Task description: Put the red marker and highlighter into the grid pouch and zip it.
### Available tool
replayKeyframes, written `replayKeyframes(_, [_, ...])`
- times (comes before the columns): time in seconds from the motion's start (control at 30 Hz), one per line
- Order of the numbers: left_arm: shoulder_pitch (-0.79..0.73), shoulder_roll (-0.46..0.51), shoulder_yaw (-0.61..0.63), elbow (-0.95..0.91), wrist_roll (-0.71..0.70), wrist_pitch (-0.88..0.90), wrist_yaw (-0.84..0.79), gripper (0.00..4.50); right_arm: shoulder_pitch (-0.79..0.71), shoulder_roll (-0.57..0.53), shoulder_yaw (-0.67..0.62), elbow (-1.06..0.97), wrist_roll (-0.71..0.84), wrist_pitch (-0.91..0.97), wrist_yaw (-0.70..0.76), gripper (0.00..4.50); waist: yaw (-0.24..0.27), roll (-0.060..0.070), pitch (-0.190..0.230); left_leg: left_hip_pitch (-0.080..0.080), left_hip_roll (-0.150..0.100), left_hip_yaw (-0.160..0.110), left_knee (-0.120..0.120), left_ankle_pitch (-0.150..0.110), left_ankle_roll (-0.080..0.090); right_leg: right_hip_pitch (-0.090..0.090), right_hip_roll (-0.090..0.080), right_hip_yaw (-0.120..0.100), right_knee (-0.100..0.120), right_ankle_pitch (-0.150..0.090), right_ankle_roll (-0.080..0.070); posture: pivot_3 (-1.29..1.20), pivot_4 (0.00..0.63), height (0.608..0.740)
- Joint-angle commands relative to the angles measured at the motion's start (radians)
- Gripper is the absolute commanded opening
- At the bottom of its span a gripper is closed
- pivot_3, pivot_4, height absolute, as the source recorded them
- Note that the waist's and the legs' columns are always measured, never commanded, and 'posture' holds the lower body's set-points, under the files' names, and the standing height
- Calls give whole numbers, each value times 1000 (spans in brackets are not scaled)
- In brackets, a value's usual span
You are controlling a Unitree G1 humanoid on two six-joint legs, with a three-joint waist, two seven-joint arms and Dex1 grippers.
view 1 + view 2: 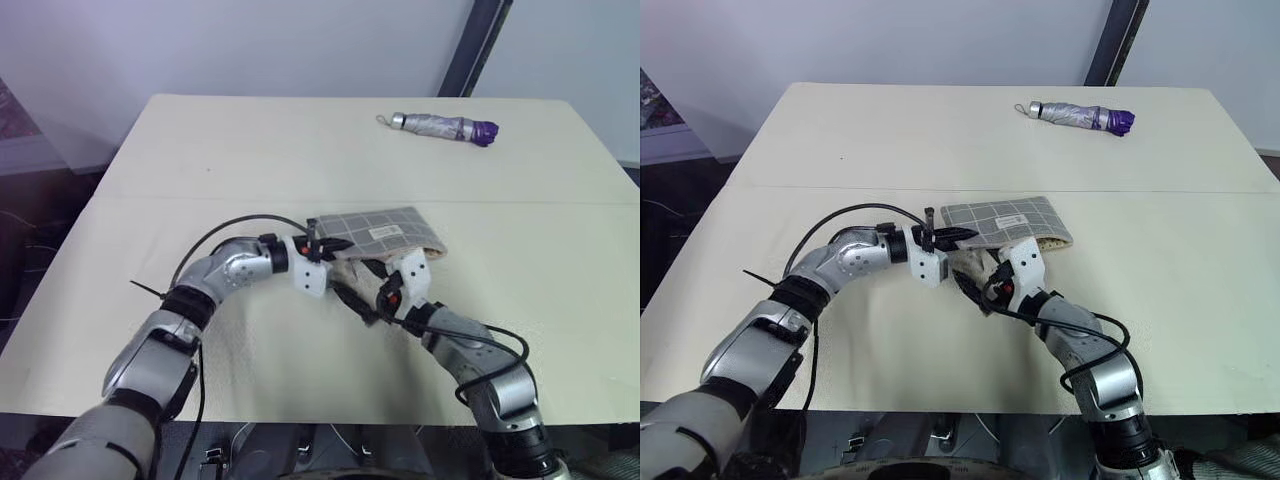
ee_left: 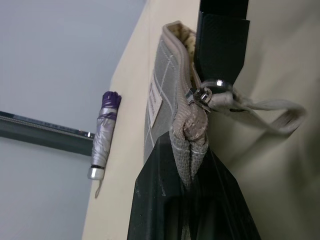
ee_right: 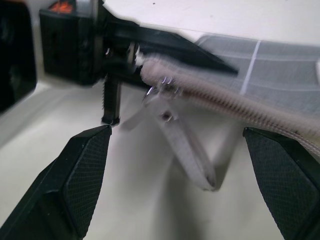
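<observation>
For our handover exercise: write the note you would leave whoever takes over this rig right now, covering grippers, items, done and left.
Left gripper: shut on the zipper-end corner of the grid pouch, holding it off the table.
Right gripper: open, fingers either side of the hanging pull tab, not gripping.
Red marker and highlighter: cannot be seen, probably inside the pouch.
Done: pouch held for zipping.
Left: grip the tab, zip it shut.
Umbrella lies at the far edge.

The flat grey fabric grid pouch (image 1: 378, 232) has its zipper-end corner hidden between the clamped black fingers of the left gripper (image 2: 192, 170). Its contents cannot be seen. Between the right gripper's (image 3: 177, 165) wide-spread jaws, the pale fabric pull tab (image 3: 185, 150) is blurred.
</observation>
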Motion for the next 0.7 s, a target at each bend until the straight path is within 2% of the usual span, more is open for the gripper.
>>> replayKeyframes(0.03, [-1, -1, 2, -56, -14, 10, 24, 0, -12, 15, -8, -17, 25, -5, 5, 4364, -1, 0, 0, 0, 0, 0, 0, 0, 0, 0, 0, 0, 0, 0, 0, 0, 150, 740])
replayKeyframes(0.13, [1, 1, -3, -69, -10, 21, 28, 0, -23, 11, 31, -30, 47, 2, 54, 4364, -2, 0, 0, 0, 0, 0, 0, 0, 0, 0, 0, 0, 0, 0, 0, 0, 150, 740])
replayKeyframes(0.23, [-2, 4, -8, -62, -6, 18, 34, 0, -64, 58, 58, 25, 48, -8, 48, 3061, -3, 0, 0, 0, 0, 0, 0, 0, -1, -1, 0, 0, 1, 0, 0, 0, 150, 740])
replayKeyframes(0.4, [-11, 6, -9, -55, -7, 18, 39, 0, -109, 112, 28, 119, 8, -30, -14, 372, 1, 0, 0, 1, 1, 0, 0, 1, -2, 0, 1, 0, 1, 1, -1, 0, 150, 740])
replayKeyframes(0.43, [-11, 7, -7, -55, -9, 19, 39, 0, -104, 112, 15, 115, 13, -29, -20, 53, 2, 0, 0, 0, 0, -1, 0, 1, -2, 0, 1, 0, 1, 1, -1, 0, 150, 740])
replayKeyframes(0.57, [-1, 14, -7, -60, -14, 17, 39, 0, -37, 30, 0, 49, 9, -12, 14, 53, 0, 0, 0, 0, -1, 0, 0, 1, -2, 0, 0, 0, 0, 1, -1, 0, 150, 740])
replayKeyframes(0.7, [1, 25, 2, -49, -29, 20, 42, 0, 35, -107, -96, 9, 16, -6, 54, 53, 0, 0, 0, 0, -1, 0, 0, 1, -1, 0, 0, 0, 0, 1, -1, 0, 150, 740])
